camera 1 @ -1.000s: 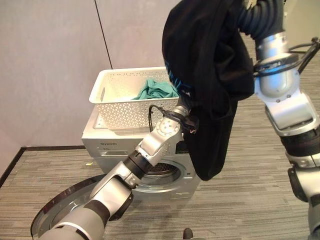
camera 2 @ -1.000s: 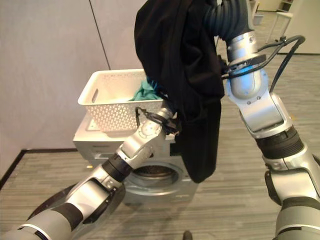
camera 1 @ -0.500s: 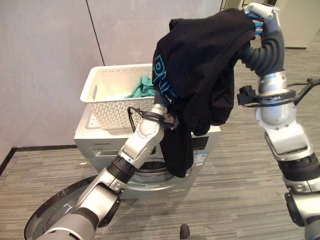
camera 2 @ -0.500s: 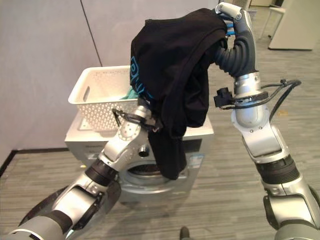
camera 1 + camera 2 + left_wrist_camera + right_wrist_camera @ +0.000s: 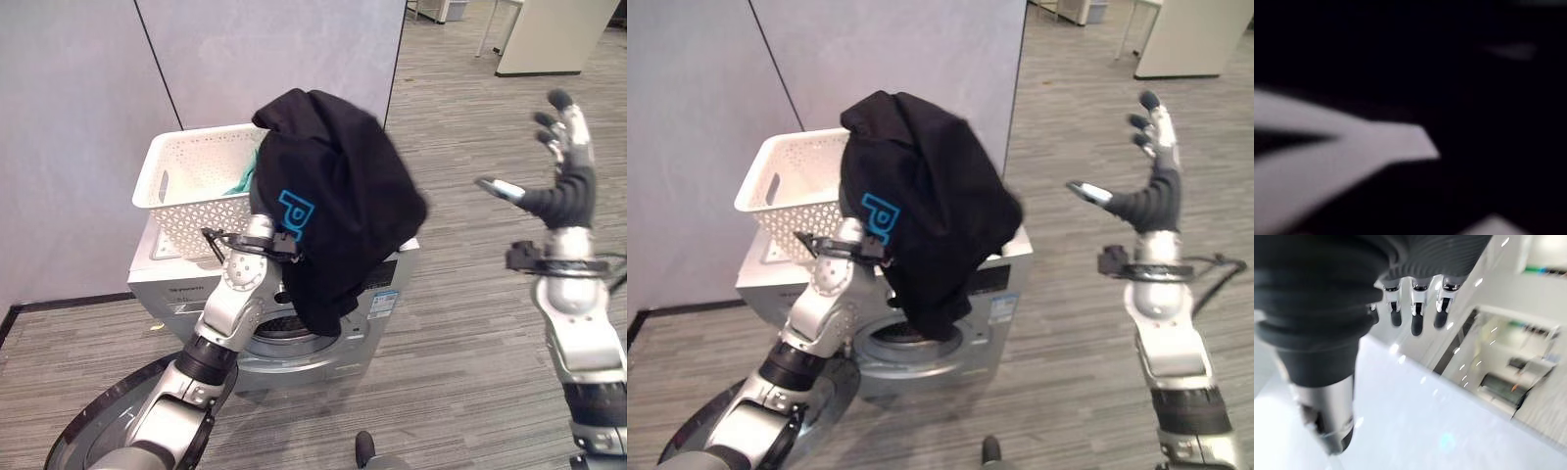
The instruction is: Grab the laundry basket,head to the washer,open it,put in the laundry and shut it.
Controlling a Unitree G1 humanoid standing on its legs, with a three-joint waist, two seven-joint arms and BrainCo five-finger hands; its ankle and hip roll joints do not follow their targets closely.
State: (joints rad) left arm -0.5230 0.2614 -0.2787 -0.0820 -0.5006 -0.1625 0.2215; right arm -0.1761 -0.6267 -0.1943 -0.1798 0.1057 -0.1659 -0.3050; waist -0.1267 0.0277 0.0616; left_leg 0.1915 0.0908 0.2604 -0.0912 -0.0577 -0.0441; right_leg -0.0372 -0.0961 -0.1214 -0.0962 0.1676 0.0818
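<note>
Print: blue lettering on one black garment [image 5: 338,211], unreadable
Basket: one white laundry basket [image 5: 191,186] atop the washer [image 5: 387,284]
Left hand: buried under garment, cannot tell
Right hand [image 5: 560,186]: raised, fingers spread wide, empty

Black garment [image 5: 338,201] with blue print; white perforated basket [image 5: 186,186]; silver washer [image 5: 387,284]

My right hand [image 5: 561,192] is raised high out to my right, palm turned inward, fingers [image 5: 1153,122] straight and spread upward, thumb stuck out to the side, empty. My left arm reaches up and forward from the lower left, bent at the elbow; my left hand is covered, so I cannot tell its fingers.
</note>
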